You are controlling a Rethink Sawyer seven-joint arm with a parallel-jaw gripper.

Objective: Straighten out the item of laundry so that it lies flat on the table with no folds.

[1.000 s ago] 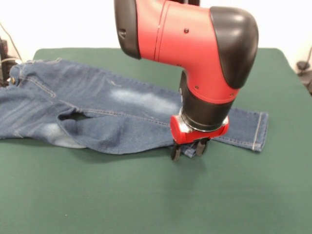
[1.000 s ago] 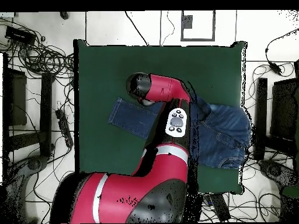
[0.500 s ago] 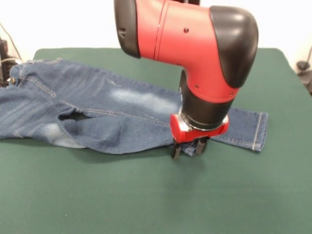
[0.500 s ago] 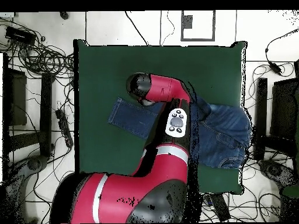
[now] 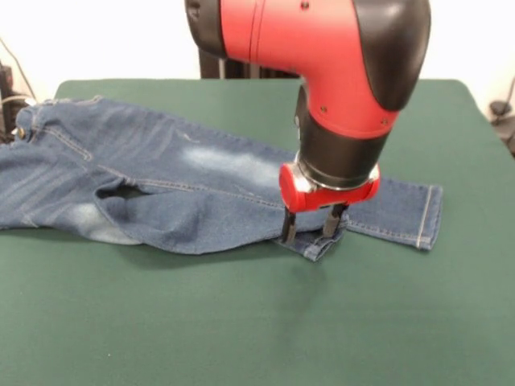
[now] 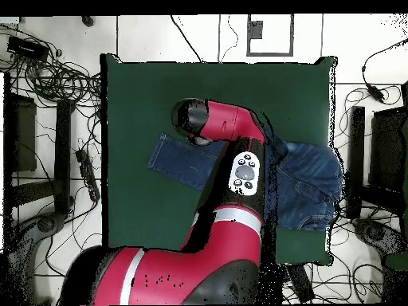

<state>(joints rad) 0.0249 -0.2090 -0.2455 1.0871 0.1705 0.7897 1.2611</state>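
Gripper (image 5: 312,230) open over a leg cuff of the jeans (image 5: 161,181), cuff lying on the table (image 5: 241,322), overhead view hides the gripper under the arm (image 6: 223,123).

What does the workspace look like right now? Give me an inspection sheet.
Surface: table, green top.
Job's things: jeans spread across it, still folded near the crotch; one leg's hem corner under the gripper.
Clutter: nothing seen on the table.
Grippers: gripper, fingers open over the jeans' lower leg edge.
Cables: tangled cables on the floor beside the table.
Surroundings: black stands flank the table.
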